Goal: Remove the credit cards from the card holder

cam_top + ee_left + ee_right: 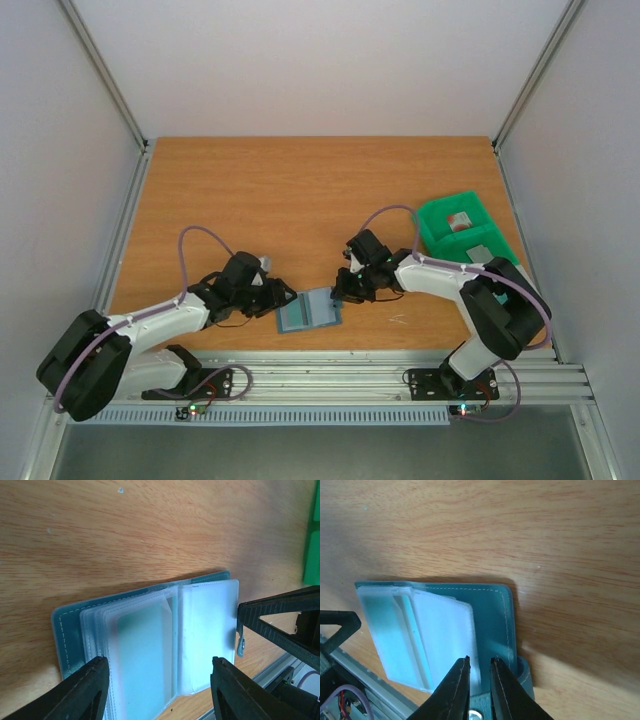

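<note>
Blue-grey and two-panelled, the folding card holder [310,312] lies spread open on the wooden table [300,190]. It sits close to the near edge, between the two arms. Its frosted clear plastic sleeves [205,630] fan up from the spine.

The left gripper [159,662] has its black fingers [85,690] spread wide apart. They straddle the sleeve stack from the left side and clasp nothing.

The right gripper [480,662] comes in from the opposite panel, fingers [457,687] drawn together to a narrow slit. The edge of a pale sleeve runs into that slit, but they do not nip it, and the wrist view does not settle whether a card sits inside.

Well to the right stands a green two-compartment plastic bin [430,222]. A small red rectangular card [460,220] rests in its far compartment.
</note>
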Action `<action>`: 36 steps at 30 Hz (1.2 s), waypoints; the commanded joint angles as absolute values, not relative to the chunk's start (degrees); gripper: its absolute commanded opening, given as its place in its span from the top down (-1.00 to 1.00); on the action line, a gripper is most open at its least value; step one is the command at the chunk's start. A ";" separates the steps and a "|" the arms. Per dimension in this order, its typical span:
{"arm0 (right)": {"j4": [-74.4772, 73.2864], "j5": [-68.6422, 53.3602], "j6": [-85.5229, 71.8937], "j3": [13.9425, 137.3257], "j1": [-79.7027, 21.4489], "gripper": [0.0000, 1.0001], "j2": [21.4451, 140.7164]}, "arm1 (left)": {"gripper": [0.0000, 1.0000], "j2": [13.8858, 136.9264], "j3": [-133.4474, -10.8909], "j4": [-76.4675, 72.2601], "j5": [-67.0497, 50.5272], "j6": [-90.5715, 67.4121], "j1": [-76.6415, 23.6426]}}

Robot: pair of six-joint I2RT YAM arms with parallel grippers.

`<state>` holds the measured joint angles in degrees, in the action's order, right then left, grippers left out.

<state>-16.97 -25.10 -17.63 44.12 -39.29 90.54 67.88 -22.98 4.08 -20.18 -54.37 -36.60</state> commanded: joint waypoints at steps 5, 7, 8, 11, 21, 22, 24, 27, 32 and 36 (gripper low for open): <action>-19.73 -23.94 -18.02 45.94 -40.76 0.69 83.88 | -0.13 64.49 -22.03 4.09 -19.97 -53.48 -36.31; -19.78 -24.04 -18.48 46.74 -41.55 0.67 83.52 | -0.14 64.19 -21.89 4.51 -19.60 -53.22 -36.32; -19.59 -24.02 -18.60 47.10 -41.99 0.67 83.54 | -0.14 64.21 -21.84 4.86 -19.43 -53.06 -36.29; -18.29 -24.33 -18.78 48.14 -43.65 0.67 84.67 | -0.14 64.36 -21.49 4.60 -19.66 -53.03 -36.28; -13.24 -25.55 -20.36 48.49 -46.05 0.75 94.95 | -0.11 65.26 -20.22 0.81 -21.78 -53.04 -36.26; -12.93 -25.09 -20.45 47.99 -46.09 0.77 95.51 | -0.10 65.48 -20.22 0.79 -21.87 -53.01 -36.25; -12.22 -24.29 -20.71 46.53 -46.06 0.79 96.26 | -0.10 65.88 -20.09 0.60 -22.09 -53.00 -36.25; -12.23 -23.62 -20.70 45.23 -46.01 0.82 97.09 | -0.09 66.48 -20.12 -0.78 -22.54 -52.46 -36.25; -12.96 -21.77 -20.44 43.93 -46.01 0.84 96.76 | -0.01 68.18 -20.73 -2.81 -24.35 -52.11 -36.25; -12.92 -21.81 -20.35 43.77 -46.08 0.85 96.50 | 0.11 69.14 -20.99 -3.93 -25.06 -52.34 -36.30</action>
